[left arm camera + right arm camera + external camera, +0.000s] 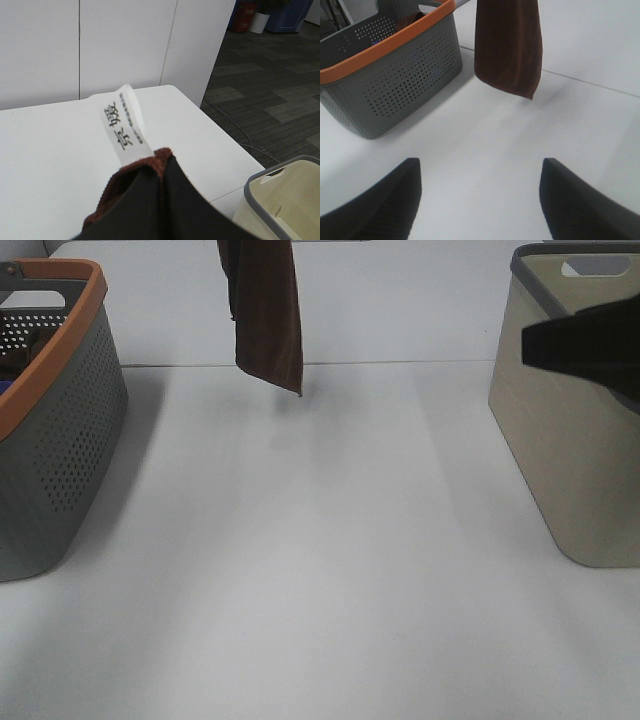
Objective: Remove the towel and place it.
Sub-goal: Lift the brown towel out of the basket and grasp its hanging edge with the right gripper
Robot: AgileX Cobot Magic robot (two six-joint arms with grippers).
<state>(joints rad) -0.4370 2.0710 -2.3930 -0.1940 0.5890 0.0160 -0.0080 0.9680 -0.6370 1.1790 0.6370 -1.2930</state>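
The dark brown towel (265, 310) hangs in folds from above the frame over the far middle of the white table (320, 570), its lower corner just off the surface. In the left wrist view my left gripper (162, 167) is shut on the towel's (150, 162) hemmed edge, and the white printed tag (127, 127) sticks up from between the black fingers. In the right wrist view my right gripper (481, 165) is open with nothing between its fingers. It faces the hanging towel (509, 47) from a distance. In the exterior high view the right arm (590, 345) shows as a dark shape at the right edge.
A grey perforated basket with an orange rim (60, 440) stands at the left edge of the table, with dark items inside. A beige basket with a grey rim (570, 440) stands at the right.
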